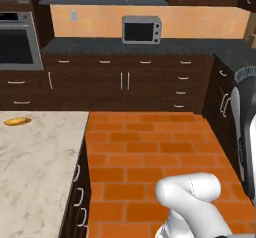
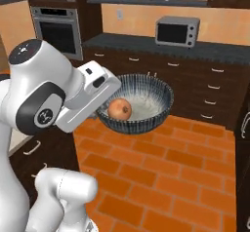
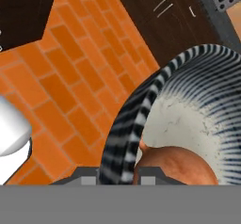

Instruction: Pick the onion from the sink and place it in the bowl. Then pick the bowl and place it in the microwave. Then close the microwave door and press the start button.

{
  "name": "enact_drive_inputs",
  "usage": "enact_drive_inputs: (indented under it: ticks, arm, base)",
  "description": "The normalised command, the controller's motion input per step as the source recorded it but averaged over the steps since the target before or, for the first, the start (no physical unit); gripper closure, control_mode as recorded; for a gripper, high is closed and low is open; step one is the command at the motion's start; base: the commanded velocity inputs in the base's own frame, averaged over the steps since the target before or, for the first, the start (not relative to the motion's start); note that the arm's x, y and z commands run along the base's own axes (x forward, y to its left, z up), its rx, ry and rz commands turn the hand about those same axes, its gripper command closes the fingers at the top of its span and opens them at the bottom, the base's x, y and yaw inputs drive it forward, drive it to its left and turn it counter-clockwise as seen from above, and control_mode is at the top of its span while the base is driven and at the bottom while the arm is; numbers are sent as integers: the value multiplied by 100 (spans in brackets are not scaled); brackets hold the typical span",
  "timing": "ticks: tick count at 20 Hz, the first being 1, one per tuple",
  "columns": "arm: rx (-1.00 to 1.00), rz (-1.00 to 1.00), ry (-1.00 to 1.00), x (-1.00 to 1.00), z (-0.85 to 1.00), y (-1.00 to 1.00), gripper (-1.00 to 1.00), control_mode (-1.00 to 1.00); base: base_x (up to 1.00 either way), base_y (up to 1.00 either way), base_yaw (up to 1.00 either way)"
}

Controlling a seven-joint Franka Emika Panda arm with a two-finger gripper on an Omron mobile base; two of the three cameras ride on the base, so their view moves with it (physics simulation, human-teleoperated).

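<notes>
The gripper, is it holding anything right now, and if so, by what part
The gripper holds the bowl by its near rim, one fingertip on each side of the wall, lifted over the brick floor. The onion sits inside.

onion [image 2: 120,109] in the bowl [image 2: 151,97], bowl above the floor [image 2: 166,177], toaster oven [image 2: 177,31] on the counter [image 2: 219,50] behind

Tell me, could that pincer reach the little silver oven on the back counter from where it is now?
Probably not. The pincer is busy holding the bowl with the onion inside, and a wide stretch of brick floor lies between it and the toaster oven.
</notes>
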Motion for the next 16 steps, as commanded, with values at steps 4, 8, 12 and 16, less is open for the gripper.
enact_drive_inputs:
  ticks: [4,8,12,16]
  arm:
    - [0,0,0,0,0,0,100,100]
    - [0,0,0,0,0,0,100,100]
    - [0,0,0,0,0,0,100,100]
    - [0,0,0,0,0,0,100,100]
  base:
    - [100,-21,-13]
    - [100,-14,-11]
    - [100,-4,-5]
    - [100,-8,35]
